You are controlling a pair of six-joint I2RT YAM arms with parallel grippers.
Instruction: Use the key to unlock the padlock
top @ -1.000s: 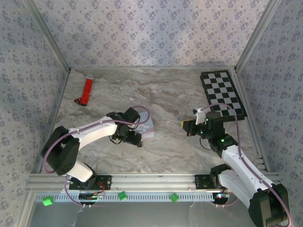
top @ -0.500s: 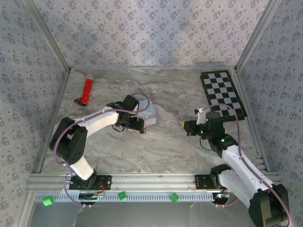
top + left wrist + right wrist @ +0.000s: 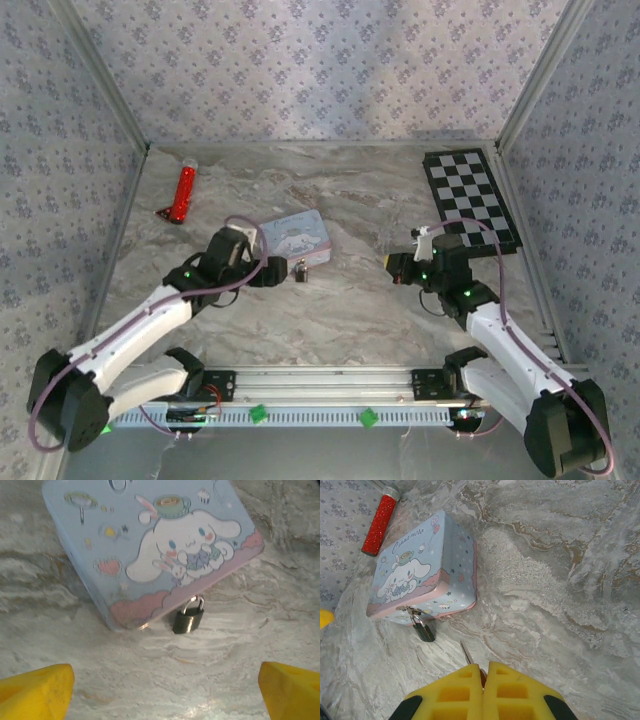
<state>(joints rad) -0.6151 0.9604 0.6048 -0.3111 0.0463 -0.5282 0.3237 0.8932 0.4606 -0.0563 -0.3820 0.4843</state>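
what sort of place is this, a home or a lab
Most likely a robot test cell, not a home: patterned wall panels in metal framing box in a marble-look table, a checkerboard lies on it, and the left arm and right arm are bolted to a rail.

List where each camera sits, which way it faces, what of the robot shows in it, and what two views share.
Top external: above and behind the bases, looking down on the marble table; both arms show, with left gripper and right gripper.
Left wrist: on the left arm, looking down at tin and padlock; open yellow fingertips at bottom corners.
Right wrist: on the right arm, looking toward tin, padlock, red tube; shut fingers hold the key.
Shared: both wrist views hold tin and padlock.
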